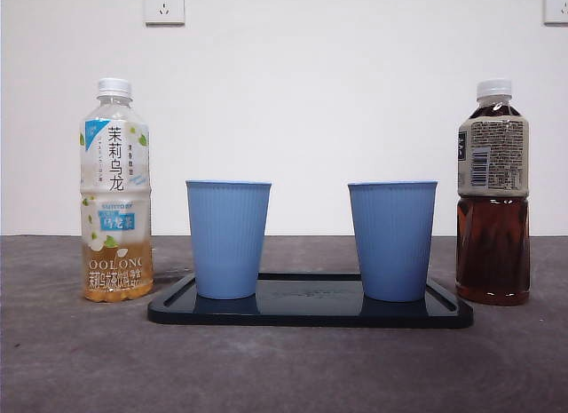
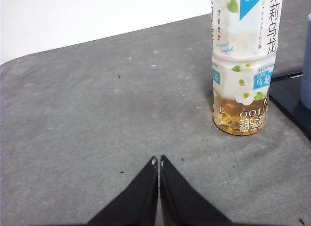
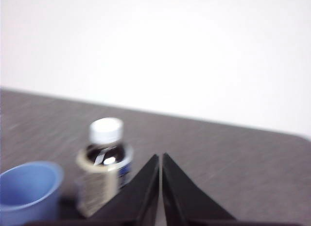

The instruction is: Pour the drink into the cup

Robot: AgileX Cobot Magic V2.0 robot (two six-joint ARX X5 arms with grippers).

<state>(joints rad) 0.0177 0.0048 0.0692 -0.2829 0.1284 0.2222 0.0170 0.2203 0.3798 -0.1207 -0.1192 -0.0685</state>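
Observation:
Two blue ribbed cups stand upright on a black tray (image 1: 311, 317): the left cup (image 1: 228, 239) and the right cup (image 1: 392, 241). A capped oolong tea bottle (image 1: 115, 193) with a little amber drink stands left of the tray. A capped bottle of dark tea (image 1: 493, 195), over half full, stands right of it. My left gripper (image 2: 158, 161) is shut and holds nothing, low over the table beside the oolong bottle (image 2: 245, 60). My right gripper (image 3: 161, 156) is shut and holds nothing, above and beside the dark bottle (image 3: 103, 163) and a blue cup (image 3: 27, 191). Neither arm shows in the front view.
A white wall with two power sockets (image 1: 164, 4) rises close behind the grey table (image 1: 284, 369). Bare table top lies in front of the tray and to the outer side of each bottle.

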